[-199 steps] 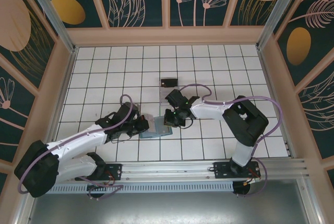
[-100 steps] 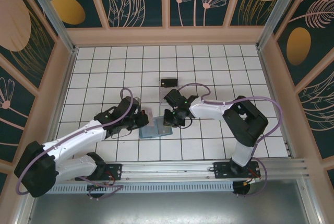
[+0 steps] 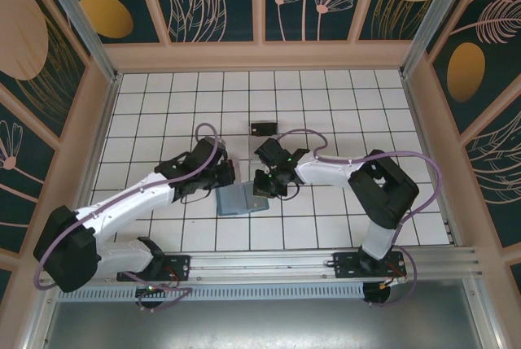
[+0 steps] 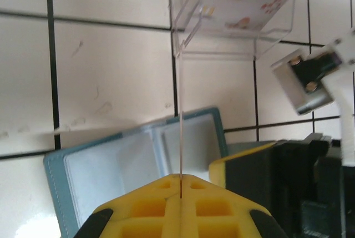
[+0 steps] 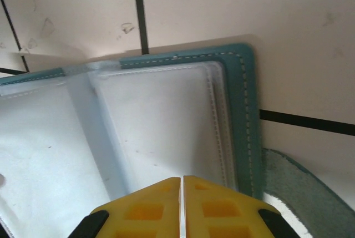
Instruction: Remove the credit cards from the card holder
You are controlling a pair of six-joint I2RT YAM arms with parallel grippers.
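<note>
The card holder (image 3: 238,201) lies open on the tiles, teal outside with pale clear sleeves inside (image 4: 111,166) (image 5: 166,116). My left gripper (image 3: 229,174) (image 4: 180,178) hangs just beyond its far left edge, shut on a thin card (image 4: 178,127) that I see edge-on, so its colour is unclear. My right gripper (image 3: 262,185) (image 5: 181,178) is at the holder's right leaf, jaws slightly open just above a pale sleeve of it. One of its yellow fingers (image 4: 244,163) shows in the left wrist view. A black card (image 3: 262,128) lies flat two tiles farther back.
A see-through plastic box (image 4: 233,13) stands just beyond the holder, with a pale printed card inside. Wooden walls ring the tiled floor (image 3: 366,105), and there is open floor to the left, right and back.
My left gripper has lifted up and away from the holder's left side toward the back, carrying the thin card. The right gripper and the holder have barely moved.
</note>
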